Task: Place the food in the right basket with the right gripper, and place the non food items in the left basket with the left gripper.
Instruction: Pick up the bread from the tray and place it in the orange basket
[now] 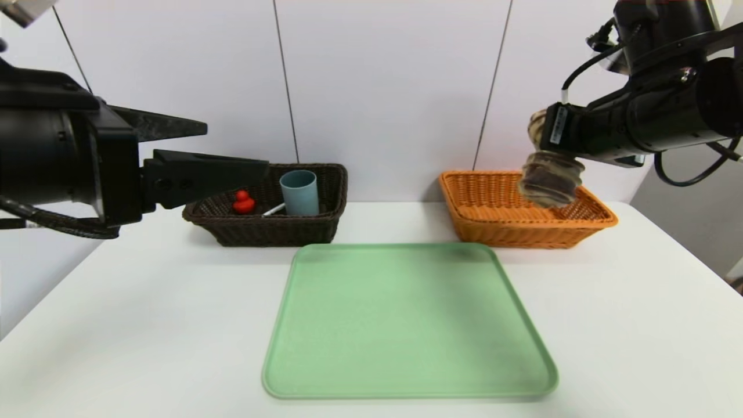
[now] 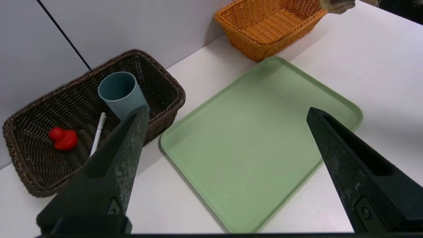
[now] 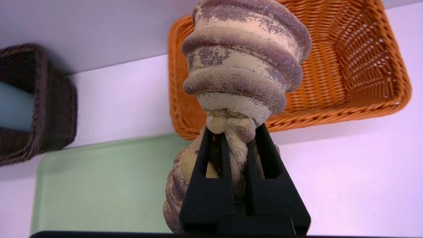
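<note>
I see my right gripper [image 3: 234, 138] clamped on a striped croissant-like bread [image 3: 244, 66], possibly a toy, above the orange basket [image 1: 580, 223], my left gripper [image 2: 228, 112] spread wide and empty near the brown basket [image 1: 261, 232] holding cup [image 1: 299, 191], red duck [image 1: 244, 202] and pen [image 2: 98, 134], no writing legible anywhere.

The light is bright and even, from above. Soft shadows lie on the bench [image 1: 145, 325] beside the baskets. The held bread [image 1: 548, 180] looks blurred in the head view.
</note>
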### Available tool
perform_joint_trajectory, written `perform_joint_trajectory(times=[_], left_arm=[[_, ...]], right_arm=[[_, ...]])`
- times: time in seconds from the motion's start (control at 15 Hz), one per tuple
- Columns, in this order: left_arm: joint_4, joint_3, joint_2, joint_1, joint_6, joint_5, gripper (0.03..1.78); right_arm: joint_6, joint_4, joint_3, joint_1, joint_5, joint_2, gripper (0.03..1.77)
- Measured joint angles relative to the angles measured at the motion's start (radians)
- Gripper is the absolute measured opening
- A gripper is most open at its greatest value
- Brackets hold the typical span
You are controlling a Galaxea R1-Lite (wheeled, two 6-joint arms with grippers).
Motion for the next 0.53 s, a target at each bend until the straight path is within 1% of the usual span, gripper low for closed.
perform_joint_trajectory(times=[0.13, 0.27, 0.4, 0.53], left_arm=[[-0.049, 0.002, 0.025, 0.000, 0.001, -0.007, 1.69], [-0.060, 0.002, 0.040, 0.000, 0.001, -0.009, 1.69], [-0.090, 0.004, 0.049, 0.000, 0.000, -0.024, 1.69], [-0.093, 0.006, 0.055, 0.000, 0.000, -0.026, 1.69]], right_arm=[[0.023, 0.002, -0.001, -0.045, -0.001, 0.014, 0.15], [0.034, 0.002, -0.002, -0.091, -0.008, 0.031, 0.15], [0.061, 0.002, -0.005, -0.124, -0.033, 0.056, 0.15], [0.080, 0.001, -0.008, -0.145, -0.036, 0.082, 0.15]])
